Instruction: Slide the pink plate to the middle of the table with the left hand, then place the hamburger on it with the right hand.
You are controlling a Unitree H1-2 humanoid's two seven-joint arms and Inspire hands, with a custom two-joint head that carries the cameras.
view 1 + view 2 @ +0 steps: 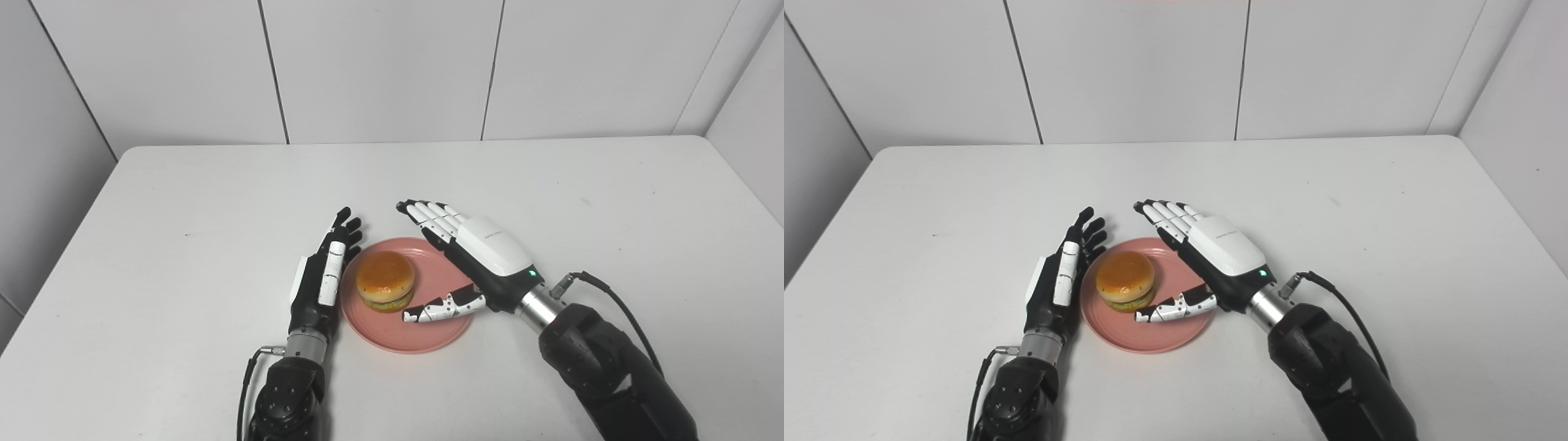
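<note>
White panelled walls back a white table (551, 202), and the work sits near its front middle. The pink plate (392, 334) lies flat on the table between the two hands. The burger (385, 280) stands upright on the plate, toward its left side, bun top up, with a green and yellow filling showing along its lower edge.

The left hand (321, 275) stands on edge just beside the plate's left rim, fingers spread apart and slightly bent, pointing away from the robot; it holds nothing, and whether it touches the rim cannot be told.

The right hand (471, 257) reaches over the plate's right part, palm facing the burger, fingers (429, 217) stretched out past the plate's far rim and the thumb (441, 308) spread wide toward the burger's near side. It is open and grips nothing; a narrow gap shows between the thumb tip and the burger. A green light glows near its wrist
</note>
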